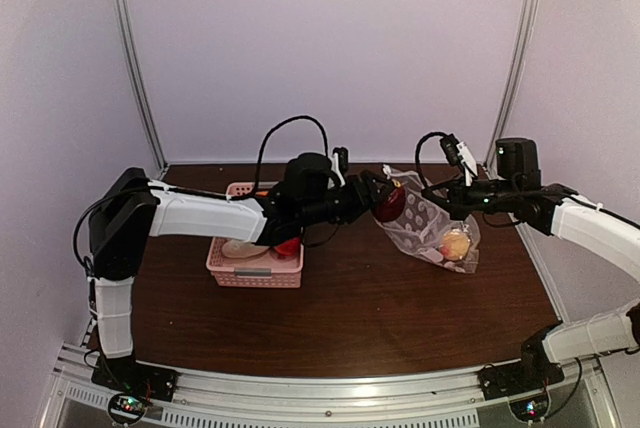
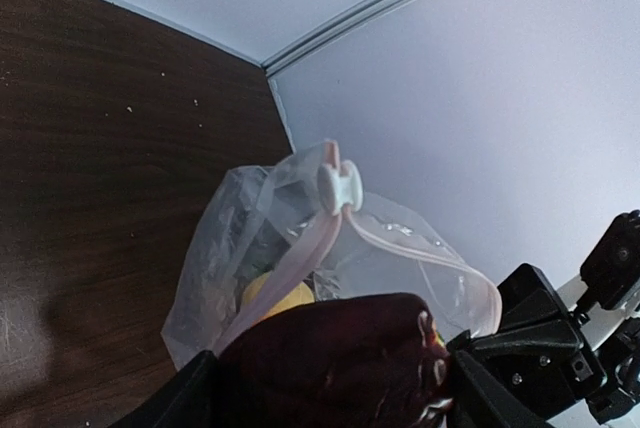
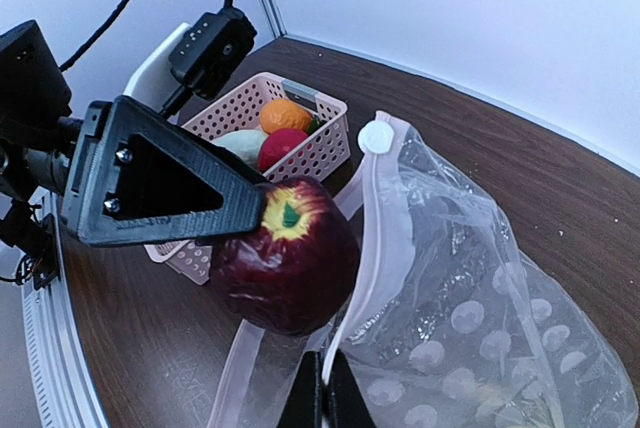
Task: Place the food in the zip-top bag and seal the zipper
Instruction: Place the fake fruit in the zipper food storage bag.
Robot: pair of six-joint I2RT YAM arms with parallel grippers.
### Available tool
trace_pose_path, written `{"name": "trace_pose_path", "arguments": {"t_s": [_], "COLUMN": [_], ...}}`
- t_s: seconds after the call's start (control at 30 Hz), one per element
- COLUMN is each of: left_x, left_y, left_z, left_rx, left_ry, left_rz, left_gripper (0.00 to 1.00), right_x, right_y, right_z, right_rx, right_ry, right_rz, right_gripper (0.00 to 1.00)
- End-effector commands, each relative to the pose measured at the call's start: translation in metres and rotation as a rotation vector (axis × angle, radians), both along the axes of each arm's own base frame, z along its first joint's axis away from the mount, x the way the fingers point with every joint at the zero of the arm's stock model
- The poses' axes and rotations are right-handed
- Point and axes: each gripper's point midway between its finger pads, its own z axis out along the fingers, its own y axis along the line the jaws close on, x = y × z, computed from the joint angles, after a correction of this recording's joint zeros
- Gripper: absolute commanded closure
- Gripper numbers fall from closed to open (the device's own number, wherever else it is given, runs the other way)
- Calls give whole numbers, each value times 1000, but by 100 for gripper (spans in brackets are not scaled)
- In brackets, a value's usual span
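**Left end effector (image 1: pixel 380 196) is bringing a red apple (image 3: pixel 285 268) to the bag (image 3: pixel 470 288).**
It is grasping the apple by its sides, just outside the mouth and beside the zipper (image 3: pixel 385 218). The right end effector (image 3: pixel 322 395), clenched on the zipper strip, is holding the mouth open above the surface (image 1: pixel 350 318). The apple probably needs pushing well past both zipper strips before letting go, with the right side keeping the rim lifted and taut. A yellow piece (image 1: pixel 457 243) is lying deep inside the bag. The remaining food (image 3: pixel 283 145) is sitting in the basket (image 3: pixel 320 153), well apart.
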Motion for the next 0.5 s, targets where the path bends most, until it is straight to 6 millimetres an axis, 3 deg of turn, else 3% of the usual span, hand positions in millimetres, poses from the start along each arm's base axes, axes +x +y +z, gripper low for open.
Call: {"name": "trace_pose_path", "arguments": {"t_s": [0.0,0.37,0.47], "left_x": [5,14,14], "left_y": [-8,-30,-38], "left_z": [-10,-1,-2], "left_rx": [51,47,55], "left_ry": [22,32,41], "left_rz": [23,12,-7], "left_gripper": [48,48,57], "right_x": [-9,-14,-14], "right_y": [7,10,10], "right_z": [12,12,10], "right_rx": [64,78,74], "right_ry": [-18,-10,-8], "right_rz": [63,86,92], "right_gripper": [100,100,100]}}
